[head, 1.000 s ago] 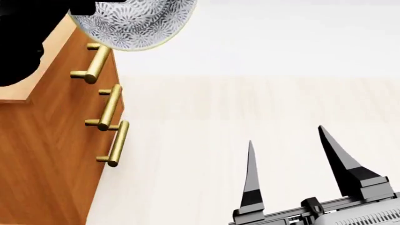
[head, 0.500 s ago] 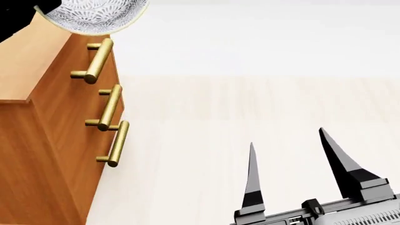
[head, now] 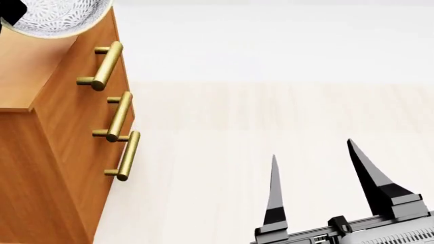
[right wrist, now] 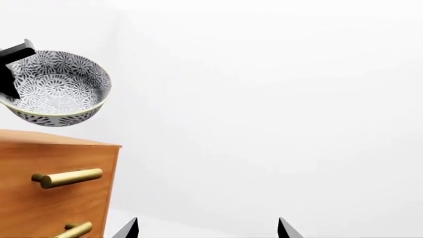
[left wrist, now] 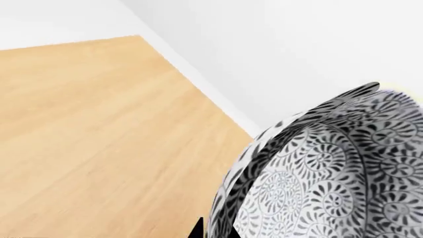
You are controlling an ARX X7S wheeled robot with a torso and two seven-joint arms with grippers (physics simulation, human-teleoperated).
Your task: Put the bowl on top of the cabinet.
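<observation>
The bowl, white with a dense dark floral pattern, hangs slightly tilted just above the cabinet's light wood top. My left gripper is shut on the bowl's rim, one finger inside and one outside. In the head view the bowl shows at the top left corner over the cabinet, and most of the left gripper is cut off. The left wrist view shows the bowl close up over the cabinet top. My right gripper stands open and empty over the floor, well right of the cabinet.
Three brass bar handles stick out from the cabinet's front towards the right gripper's side. Pale wood floor stretches to the right of the cabinet, with a white wall behind it.
The bowl and my left gripper have moved left in the head view, further over the cabinet top. The right gripper has barely shifted.
</observation>
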